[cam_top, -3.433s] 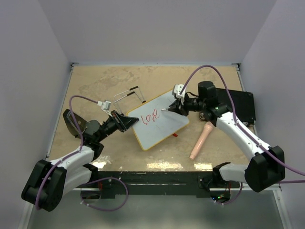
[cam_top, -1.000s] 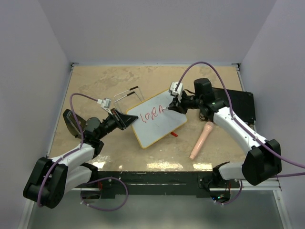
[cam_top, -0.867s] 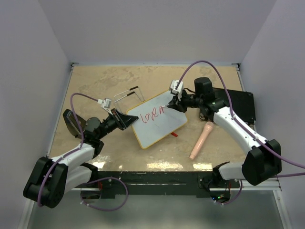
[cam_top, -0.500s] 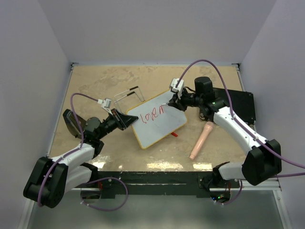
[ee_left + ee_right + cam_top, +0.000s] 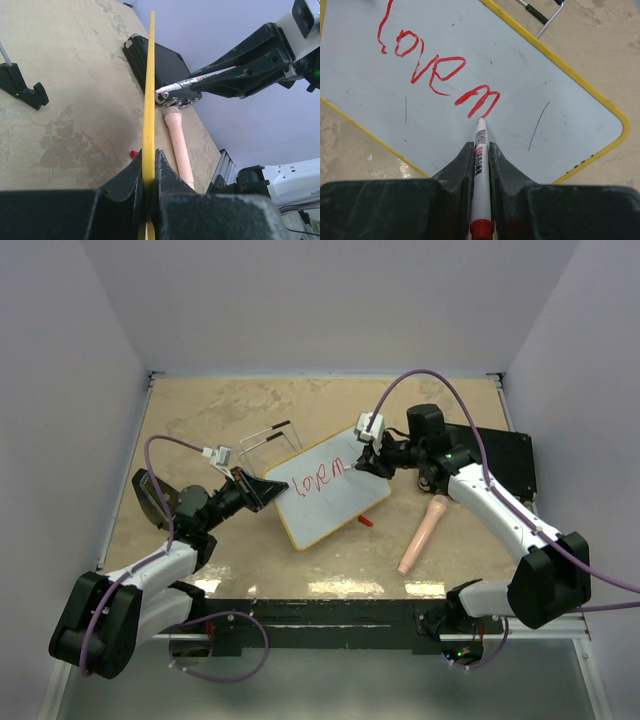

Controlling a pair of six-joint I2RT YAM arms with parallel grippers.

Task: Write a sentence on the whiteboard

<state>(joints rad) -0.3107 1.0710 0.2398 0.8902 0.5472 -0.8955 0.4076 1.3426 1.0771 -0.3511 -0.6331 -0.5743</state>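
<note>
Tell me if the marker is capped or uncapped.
Uncapped: the marker has its bare tip on the whiteboard, at the last stroke of the red sentence.

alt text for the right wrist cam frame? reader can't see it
The right gripper, jaws shut on a white marker, holds the tip to the whiteboard just below the last stroke of the red handwriting, which reads "love m". The yellow-rimmed board lies at an angle across a beige table.
</note>
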